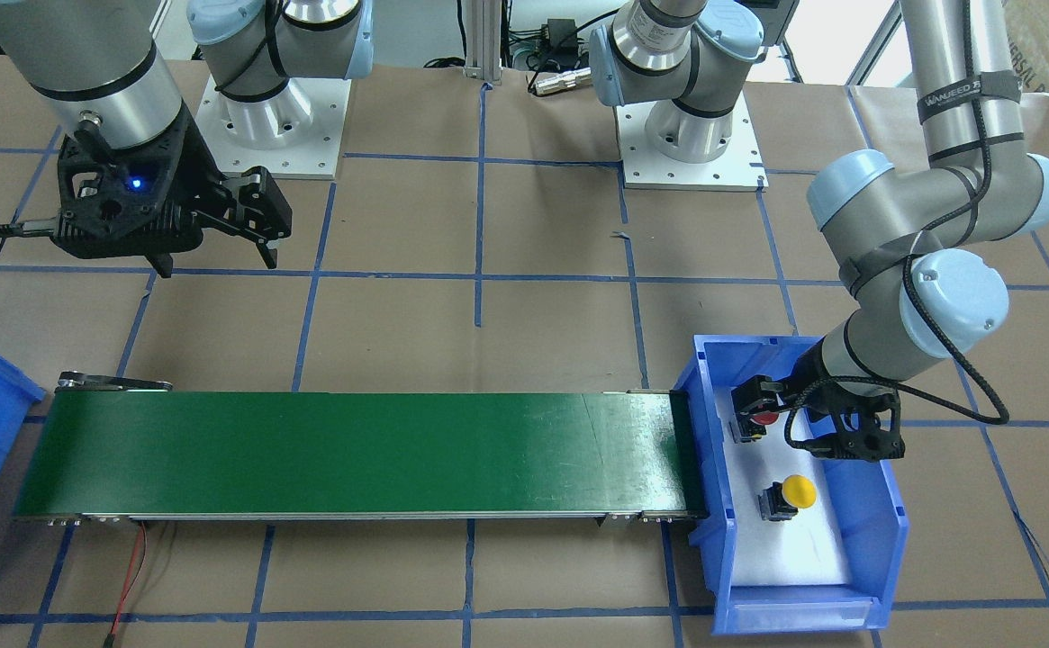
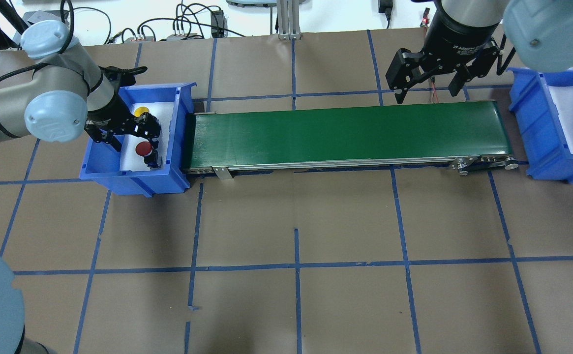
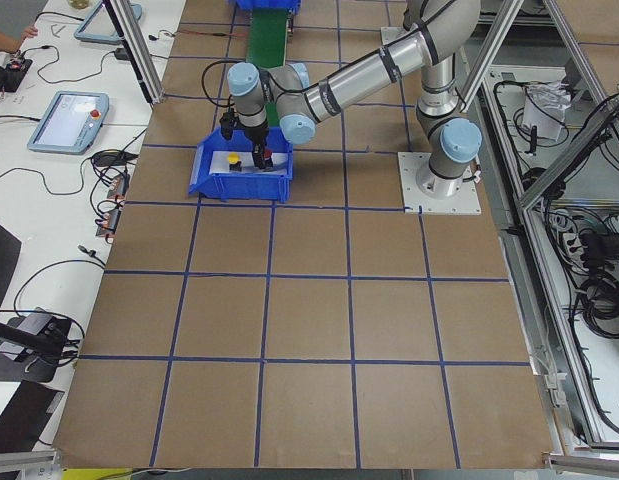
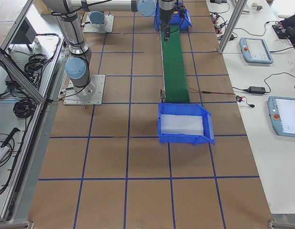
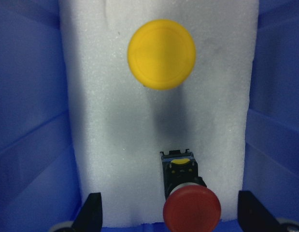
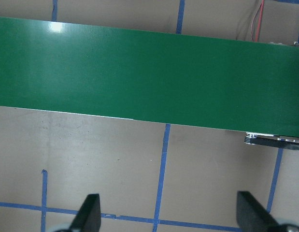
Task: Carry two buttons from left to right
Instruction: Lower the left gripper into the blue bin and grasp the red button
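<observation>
my left tool (image 5: 171,212) is down inside the blue bin (image 2: 134,179) at the upper left of the overhead view, spread wide. the red button (image 2: 143,148) sits between its fingers (image 5: 92,210) with bare white foam (image 5: 110,121) showing on both sides of the cap, so nothing is gripped. in the wrist view each fingertip sits right at a side edge of the foam, with the blue walls just beyond, so there is little room sideways. the yellow button (image 5: 161,54) is on the same foam toward the top of that frame, apart from the red one with an open strip between them. i cannot tell whether the red button stands upright or lies over.

the green belt (image 2: 345,130) runs across the upper middle of the overhead view. its left end is tucked against the bin wall, and its right end stops just short of the second blue bin (image 2: 561,167) at the right edge. my right tool (image 2: 426,91) hangs wide apart above the belt's far edge near that right end, holding nothing. below the belt the brown taped surface (image 2: 345,221) stretches across the frame.
</observation>
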You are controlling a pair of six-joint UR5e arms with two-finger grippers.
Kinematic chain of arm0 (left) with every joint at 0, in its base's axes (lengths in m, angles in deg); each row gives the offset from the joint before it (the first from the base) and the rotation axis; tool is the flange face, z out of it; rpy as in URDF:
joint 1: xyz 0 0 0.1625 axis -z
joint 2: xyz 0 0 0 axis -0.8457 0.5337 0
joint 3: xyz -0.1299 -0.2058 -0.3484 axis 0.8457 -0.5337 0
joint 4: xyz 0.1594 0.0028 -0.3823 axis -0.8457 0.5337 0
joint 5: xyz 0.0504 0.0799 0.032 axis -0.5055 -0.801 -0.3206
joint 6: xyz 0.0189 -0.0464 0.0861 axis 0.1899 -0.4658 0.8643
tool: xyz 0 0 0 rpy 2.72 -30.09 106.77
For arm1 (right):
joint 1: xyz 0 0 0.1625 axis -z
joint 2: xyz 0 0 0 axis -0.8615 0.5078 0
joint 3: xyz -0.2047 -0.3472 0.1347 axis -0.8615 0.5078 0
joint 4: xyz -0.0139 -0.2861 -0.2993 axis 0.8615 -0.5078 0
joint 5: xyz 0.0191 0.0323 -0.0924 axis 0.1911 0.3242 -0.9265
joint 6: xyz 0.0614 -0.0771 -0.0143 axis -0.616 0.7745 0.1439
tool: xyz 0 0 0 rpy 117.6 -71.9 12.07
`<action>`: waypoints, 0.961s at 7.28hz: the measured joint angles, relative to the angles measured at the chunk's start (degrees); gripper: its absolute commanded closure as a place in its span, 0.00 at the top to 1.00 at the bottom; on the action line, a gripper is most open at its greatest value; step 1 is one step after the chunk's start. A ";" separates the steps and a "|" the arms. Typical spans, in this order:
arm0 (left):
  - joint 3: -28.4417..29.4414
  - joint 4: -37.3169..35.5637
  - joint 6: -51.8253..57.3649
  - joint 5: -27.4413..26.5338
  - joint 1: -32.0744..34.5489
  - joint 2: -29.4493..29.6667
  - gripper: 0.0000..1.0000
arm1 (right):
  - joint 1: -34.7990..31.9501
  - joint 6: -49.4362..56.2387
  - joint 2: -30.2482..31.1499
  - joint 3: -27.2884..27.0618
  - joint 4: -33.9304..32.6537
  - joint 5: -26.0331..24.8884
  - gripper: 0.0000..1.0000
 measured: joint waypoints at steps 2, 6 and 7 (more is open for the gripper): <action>-0.43 -0.70 -0.09 0.17 -0.12 0.37 0.59 | 0.07 0.03 0.02 -0.03 0.04 0.00 1.00; -0.46 -0.60 -0.04 0.31 0.23 0.59 0.34 | 0.23 0.03 0.03 -0.04 0.03 -0.08 1.00; -0.01 -0.38 -0.03 0.24 0.40 0.26 0.34 | 0.32 0.03 0.02 -0.03 0.01 -0.09 1.00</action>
